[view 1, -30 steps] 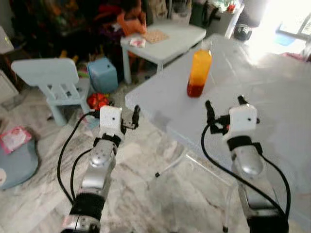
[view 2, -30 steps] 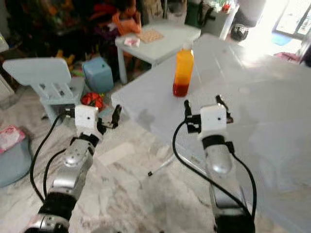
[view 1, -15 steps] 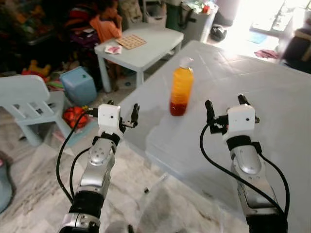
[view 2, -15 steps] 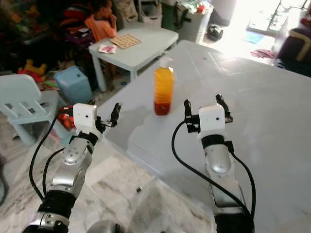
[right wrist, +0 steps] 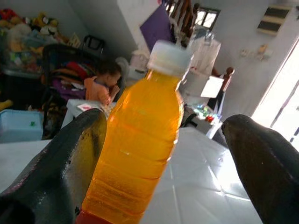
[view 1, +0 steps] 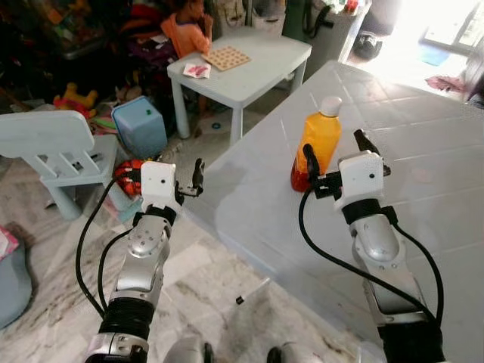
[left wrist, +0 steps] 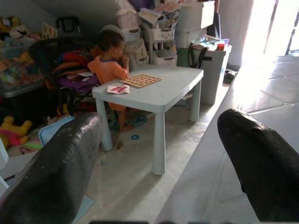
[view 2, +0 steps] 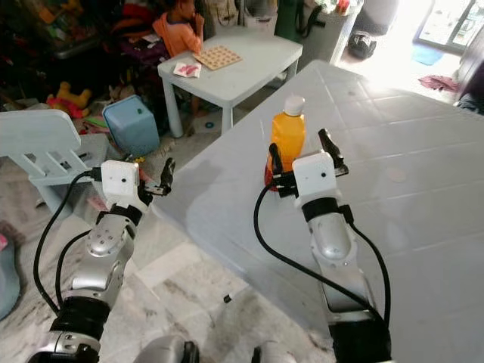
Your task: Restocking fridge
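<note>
- Orange juice bottle (view 1: 318, 151) stands upright on the grey table (view 1: 423, 197), at the centre-right of the frame, close to the table edge.
- Your right gripper (view 1: 336, 155) is spread wide; the bottle sits just beyond and between its fingers, not yet touched.
- If you advance off-centre, one finger may knock the tall bottle over.
- Your left gripper (view 1: 189, 178), at centre-left, hangs open beside the table.

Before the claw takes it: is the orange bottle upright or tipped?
Upright: the orange bottle stands on its base on the table, white cap on top.
</note>
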Robot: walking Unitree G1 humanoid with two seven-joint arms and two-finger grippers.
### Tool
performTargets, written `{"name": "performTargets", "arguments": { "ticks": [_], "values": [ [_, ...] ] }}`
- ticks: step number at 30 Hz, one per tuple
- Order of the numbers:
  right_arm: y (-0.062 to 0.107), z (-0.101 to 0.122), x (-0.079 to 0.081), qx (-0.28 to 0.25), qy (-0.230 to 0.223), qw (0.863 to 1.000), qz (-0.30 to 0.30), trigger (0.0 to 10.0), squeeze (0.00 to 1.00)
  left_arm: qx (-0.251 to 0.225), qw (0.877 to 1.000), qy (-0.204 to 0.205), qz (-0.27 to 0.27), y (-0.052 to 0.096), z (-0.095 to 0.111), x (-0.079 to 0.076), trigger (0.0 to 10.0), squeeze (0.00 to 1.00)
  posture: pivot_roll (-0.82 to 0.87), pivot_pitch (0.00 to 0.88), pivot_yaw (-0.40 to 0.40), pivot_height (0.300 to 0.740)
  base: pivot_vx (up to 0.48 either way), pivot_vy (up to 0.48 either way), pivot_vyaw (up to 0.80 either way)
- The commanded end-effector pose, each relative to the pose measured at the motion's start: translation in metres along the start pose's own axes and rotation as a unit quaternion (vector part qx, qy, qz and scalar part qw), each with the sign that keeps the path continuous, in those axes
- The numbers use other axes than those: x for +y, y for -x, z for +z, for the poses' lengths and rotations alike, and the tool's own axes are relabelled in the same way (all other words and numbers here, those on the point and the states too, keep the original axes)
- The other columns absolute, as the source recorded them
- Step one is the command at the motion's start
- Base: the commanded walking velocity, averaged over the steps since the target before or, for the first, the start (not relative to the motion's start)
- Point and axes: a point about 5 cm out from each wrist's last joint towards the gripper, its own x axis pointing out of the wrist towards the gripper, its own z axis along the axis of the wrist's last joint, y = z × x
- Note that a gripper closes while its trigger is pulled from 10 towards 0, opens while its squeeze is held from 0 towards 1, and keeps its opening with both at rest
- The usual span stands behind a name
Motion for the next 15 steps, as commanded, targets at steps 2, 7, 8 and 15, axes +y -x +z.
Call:
{"name": "performTargets", "arguments": {
  "ticks": [2,7,8,15],
  "values": [
    [-0.003,0.009,-0.002,-0.019,0.004,1.0,0.001,10.0,0.0,-0.002,1.0,-0.002,-0.003,0.0,0.002,-0.001,10.0,0.0,0.01,0.047,-0.002,0.74,0.0,0.0,0.0],
    [-0.012,0.016,-0.005,-0.035,0.007,0.999,0.005,10.0,0.0,-0.001,1.0,-0.003,-0.006,-0.001,0.002,-0.002,10.0,0.0,0.01,0.051,0.002,0.74,0.0,0.0,0.0],
    [-0.018,0.019,-0.007,-0.043,0.008,0.999,0.008,10.0,0.0,-0.001,1.0,-0.003,-0.007,-0.001,0.002,-0.002,10.0,0.0,0.01,0.051,0.002,0.74,0.0,0.0,0.0],
    [-0.04,0.028,-0.013,-0.059,-0.01,0.998,0.017,10.0,0.0,0.003,1.0,-0.003,-0.012,0.0,0.0,-0.004,10.0,0.0,0.02,0.053,-0.004,0.74,0.0,0.0,0.0]
  ]
}}
